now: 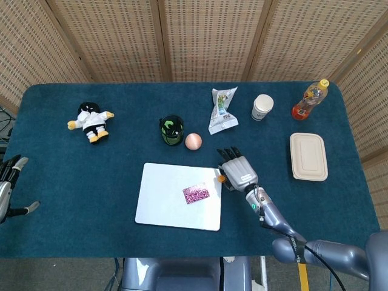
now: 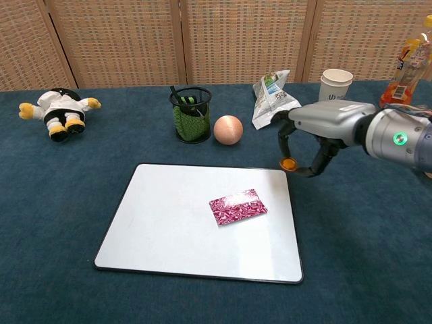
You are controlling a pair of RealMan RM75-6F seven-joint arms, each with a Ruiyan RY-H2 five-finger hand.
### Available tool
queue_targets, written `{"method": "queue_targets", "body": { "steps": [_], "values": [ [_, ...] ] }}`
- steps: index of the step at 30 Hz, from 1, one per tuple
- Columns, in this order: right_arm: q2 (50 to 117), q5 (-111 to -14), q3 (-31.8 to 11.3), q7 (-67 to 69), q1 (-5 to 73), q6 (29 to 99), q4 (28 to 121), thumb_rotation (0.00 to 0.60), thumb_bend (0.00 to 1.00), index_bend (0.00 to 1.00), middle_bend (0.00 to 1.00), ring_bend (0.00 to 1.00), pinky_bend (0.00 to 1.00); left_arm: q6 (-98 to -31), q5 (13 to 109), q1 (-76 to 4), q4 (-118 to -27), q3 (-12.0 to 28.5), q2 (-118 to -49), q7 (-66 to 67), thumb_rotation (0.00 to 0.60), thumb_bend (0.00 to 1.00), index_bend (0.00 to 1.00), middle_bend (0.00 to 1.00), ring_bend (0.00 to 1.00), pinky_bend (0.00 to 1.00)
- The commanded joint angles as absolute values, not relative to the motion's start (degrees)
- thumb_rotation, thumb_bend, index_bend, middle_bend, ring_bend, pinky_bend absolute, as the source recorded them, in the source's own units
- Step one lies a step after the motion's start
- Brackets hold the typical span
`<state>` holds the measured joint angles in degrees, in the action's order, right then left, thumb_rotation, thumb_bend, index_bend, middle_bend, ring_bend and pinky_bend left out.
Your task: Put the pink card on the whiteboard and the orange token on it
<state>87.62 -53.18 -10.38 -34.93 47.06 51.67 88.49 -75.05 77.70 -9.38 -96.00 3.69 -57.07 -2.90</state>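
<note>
Right hand (image 2: 317,131) pinches the orange token (image 2: 289,163) between fingertips, held just above the whiteboard's (image 2: 169,223) far right corner. In the head view the token (image 1: 222,178) sits at the board's (image 1: 163,197) right edge. Pink card (image 2: 237,206) lies flat on the board, right of centre, apart from the token. Left hand (image 1: 7,182) hangs off the table's left edge, fingers apart, holding nothing.
</note>
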Motion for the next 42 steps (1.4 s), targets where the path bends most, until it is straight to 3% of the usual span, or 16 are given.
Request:
{"method": "queue_targets", "body": {
  "steps": [1, 14, 29, 36, 42],
  "values": [
    [88.62, -49.89, -11.54, -40.19, 49.84, 53.43, 92.35, 0.600, 0.39, 0.57, 0.07, 0.00, 0.00, -74.82, 77.57, -9.46, -95.99, 3.74, -56.93, -3.29, 0.600, 0.00, 0.00, 0.00, 0.00, 0.00],
    [96.27, -39.01, -10.06, -50.78, 54.61, 58.78, 92.11, 0.600, 0.39, 0.57, 0.08, 0.00, 0.00, -74.49, 78.82, -9.49, -95.92, 3.24, -56.38, -5.14, 0.600, 0.00, 0.00, 0.00, 0.00, 0.00],
    [102.64, -36.47, -9.27, -52.25, 56.78, 60.45, 88.36, 0.600, 0.40, 0.57, 0.08, 0.00, 0.00, -73.78, 78.47, -9.76, -95.81, 3.18, -56.29, -5.63, 0.600, 0.00, 0.00, 0.00, 0.00, 0.00],
    [103.71, -37.98, -9.06, -51.46, 56.70, 61.21, 86.90, 0.600, 0.31, 0.32, 0.08, 0.00, 0.00, -73.24, 78.16, -10.04, -95.60, 3.22, -56.40, -5.50, 0.600, 0.00, 0.00, 0.00, 0.00, 0.00],
    [103.46, -39.32, -9.35, -50.18, 56.23, 61.76, 87.32, 0.600, 0.26, 0.27, 0.08, 0.00, 0.00, -73.27, 78.02, -10.04, -95.57, 3.24, -56.46, -5.42, 0.600, 0.00, 0.00, 0.00, 0.00, 0.00]
  ]
}}
